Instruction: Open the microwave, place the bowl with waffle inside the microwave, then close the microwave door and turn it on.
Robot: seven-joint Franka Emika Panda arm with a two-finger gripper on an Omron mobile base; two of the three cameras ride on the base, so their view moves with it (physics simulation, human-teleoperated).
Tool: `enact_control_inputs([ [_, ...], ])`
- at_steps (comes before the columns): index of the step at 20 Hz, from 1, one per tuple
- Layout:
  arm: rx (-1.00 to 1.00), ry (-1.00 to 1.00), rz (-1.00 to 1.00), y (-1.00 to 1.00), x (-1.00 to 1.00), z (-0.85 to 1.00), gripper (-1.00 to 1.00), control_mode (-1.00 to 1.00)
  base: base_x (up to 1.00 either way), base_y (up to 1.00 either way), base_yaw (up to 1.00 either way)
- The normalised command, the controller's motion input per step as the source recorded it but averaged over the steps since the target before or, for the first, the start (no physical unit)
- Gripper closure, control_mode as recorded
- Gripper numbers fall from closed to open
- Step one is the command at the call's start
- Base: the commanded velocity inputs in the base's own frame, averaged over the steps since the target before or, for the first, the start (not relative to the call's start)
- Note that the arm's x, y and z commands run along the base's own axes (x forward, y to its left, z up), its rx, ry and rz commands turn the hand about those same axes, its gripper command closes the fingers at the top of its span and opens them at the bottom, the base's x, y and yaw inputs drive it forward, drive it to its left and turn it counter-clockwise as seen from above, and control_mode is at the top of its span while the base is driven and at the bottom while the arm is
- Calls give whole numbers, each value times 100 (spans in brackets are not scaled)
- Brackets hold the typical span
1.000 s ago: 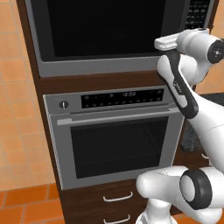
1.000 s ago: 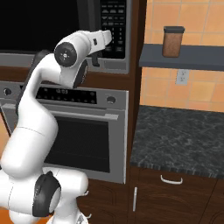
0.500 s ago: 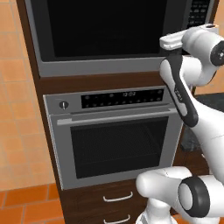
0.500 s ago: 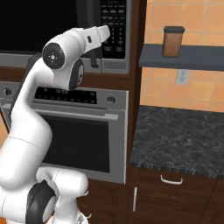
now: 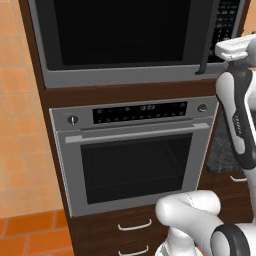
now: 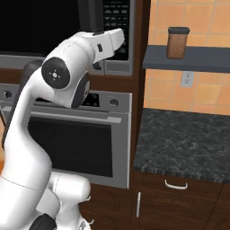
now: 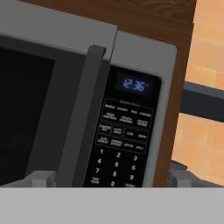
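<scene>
Microwave (image 5: 135,40) door (image 5: 120,32) closed above oven (image 5: 135,155); hand (image 7: 109,177) spread wide, grasping nothing, facing handle (image 7: 83,113) and keypad (image 7: 122,144).

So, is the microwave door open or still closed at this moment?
Closed. The microwave door lies flush in the steel front, its dark handle right beside the keypad, with no gap.

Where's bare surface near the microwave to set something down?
The dark stone counter right of the oven lies bare from the wood cabinet side to the picture's edge. The shelf above is free right of the brown jar. The gripper is clear of the microwave handle.
</scene>
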Motion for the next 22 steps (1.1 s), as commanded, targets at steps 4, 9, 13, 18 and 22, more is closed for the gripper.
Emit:
enact_control_inputs([
  [4, 0, -3, 3, -58, -87, -37, -100, -100, 0, 0, 0],
  [9, -8, 2, 1, -23, -14, -82, -100, -100, 0, 0, 0],
  [13, -17, 2, 14, 8, -1, -12, -100, -100, 0, 0, 0],
  [18, -19, -7, 11, 17, 7, 15, -100, -100, 0, 0, 0],
  [22, -18, 0, 8, 31, 2, 13, 100, -100, 0, 0, 0],
])
